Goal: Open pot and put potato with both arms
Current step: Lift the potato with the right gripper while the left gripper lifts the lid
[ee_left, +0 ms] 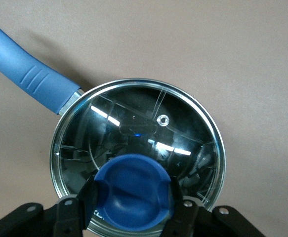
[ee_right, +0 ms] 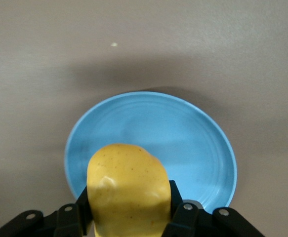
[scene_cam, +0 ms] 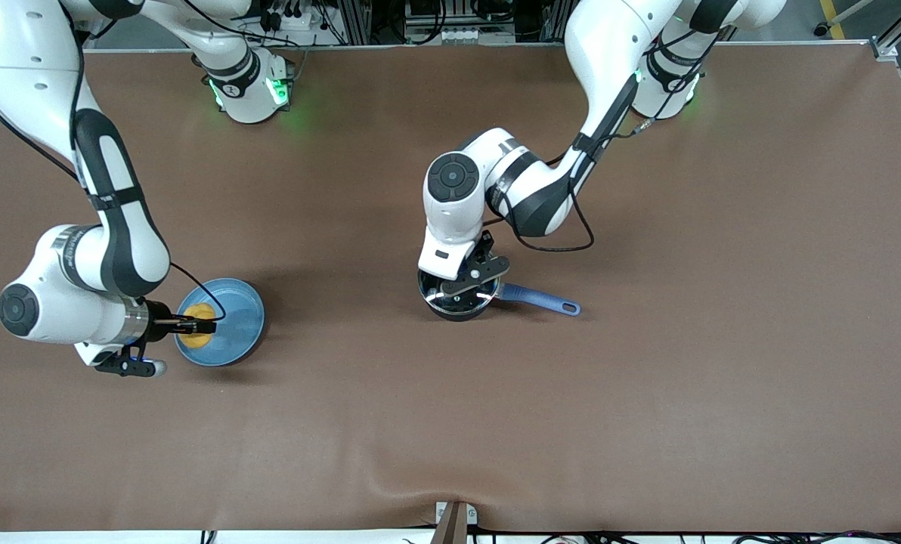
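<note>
Left gripper (ee_left: 132, 210) clamps the lid's blue knob (ee_left: 131, 192) on the pot (scene_cam: 458, 296) mid-table; right gripper (ee_right: 129, 217) grips the potato (ee_right: 128, 190) over the plate (ee_right: 203, 148), which may slip free if lifted fast

Bright even overhead light, glare streaks on glass lid (ee_left: 134, 128).

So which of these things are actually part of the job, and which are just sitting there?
Part of the job:
- pot, its lid on
- lid knob, between left gripper fingers
- potato, held by right gripper

Just there:
- blue plate under the potato
</note>
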`<state>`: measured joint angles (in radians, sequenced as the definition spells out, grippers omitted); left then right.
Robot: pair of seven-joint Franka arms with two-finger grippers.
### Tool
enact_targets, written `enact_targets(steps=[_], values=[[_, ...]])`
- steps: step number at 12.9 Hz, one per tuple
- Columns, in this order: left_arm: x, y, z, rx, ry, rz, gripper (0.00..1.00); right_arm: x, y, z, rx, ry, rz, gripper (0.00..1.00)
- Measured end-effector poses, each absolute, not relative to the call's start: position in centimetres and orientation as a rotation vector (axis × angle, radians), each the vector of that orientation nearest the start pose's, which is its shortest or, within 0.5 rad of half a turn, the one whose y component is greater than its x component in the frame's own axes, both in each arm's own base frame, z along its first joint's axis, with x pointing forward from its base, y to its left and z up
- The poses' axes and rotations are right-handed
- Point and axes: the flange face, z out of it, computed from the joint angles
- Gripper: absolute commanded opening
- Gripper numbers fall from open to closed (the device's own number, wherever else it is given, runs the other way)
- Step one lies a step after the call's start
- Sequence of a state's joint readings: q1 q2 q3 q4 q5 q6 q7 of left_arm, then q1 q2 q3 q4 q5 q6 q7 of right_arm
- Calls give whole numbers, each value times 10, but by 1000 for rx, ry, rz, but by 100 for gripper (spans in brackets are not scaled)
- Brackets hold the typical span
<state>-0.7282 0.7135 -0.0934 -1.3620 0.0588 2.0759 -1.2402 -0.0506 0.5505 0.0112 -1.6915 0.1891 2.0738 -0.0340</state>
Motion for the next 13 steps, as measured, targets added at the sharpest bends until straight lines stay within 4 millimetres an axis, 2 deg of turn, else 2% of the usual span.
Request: enact_targets(steps=[2, 3, 5, 6, 8, 10, 11, 13], values=[[515, -525, 313, -3091, -652, -4, 0, 656, -4, 282, -2911, 177, 235, 8], [517, -523, 328, -3096, -660, -15, 0, 656, 2, 290, -2886, 185, 229, 8], [526, -507, 372, -3101, -666, -37, 0, 655, 22, 310, -2858, 211, 220, 8], [532, -490, 398, -3102, -622, -39, 0, 654, 39, 319, -2857, 247, 220, 8], [549, -437, 448, -3079, -494, -7, 0, 650, 88, 333, -2859, 309, 229, 8], [572, -365, 479, -3050, -388, 54, 0, 642, 141, 339, -2862, 373, 246, 8], [584, -325, 484, -3049, -324, 77, 0, 637, 169, 343, -2862, 407, 243, 8], [603, -242, 478, -3052, -193, 128, 0, 628, 225, 354, -2861, 414, 205, 8]])
